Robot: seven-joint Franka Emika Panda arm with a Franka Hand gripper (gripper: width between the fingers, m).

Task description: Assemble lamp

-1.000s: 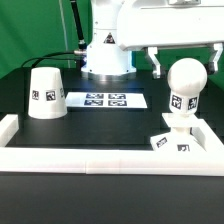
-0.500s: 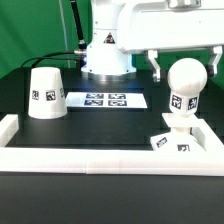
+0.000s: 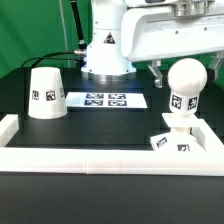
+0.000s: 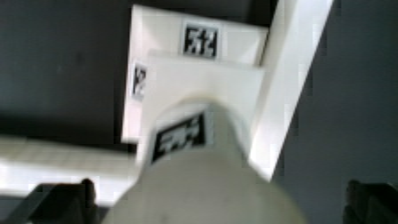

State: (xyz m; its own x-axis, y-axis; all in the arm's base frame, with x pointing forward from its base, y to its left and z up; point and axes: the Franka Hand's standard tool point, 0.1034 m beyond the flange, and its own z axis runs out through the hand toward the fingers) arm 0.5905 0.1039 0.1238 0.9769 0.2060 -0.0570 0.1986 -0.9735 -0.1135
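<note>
The white ball bulb stands upright by its neck on the low square base block at the exterior view's right. My gripper hangs over it, open, with one finger on each side of the ball and a gap to it on both sides. In the wrist view the bulb fills the middle between the two dark fingertips, with the tagged base beyond it. The cone shade stands alone at the exterior view's left.
The marker board lies flat between the shade and the bulb. A long white border rail runs along the front and turns up both sides. The arm's own base stands at the back middle.
My gripper's hand has shifted a little over the bulb and looks larger and slightly lower. The bulb, base and shade have not moved.
</note>
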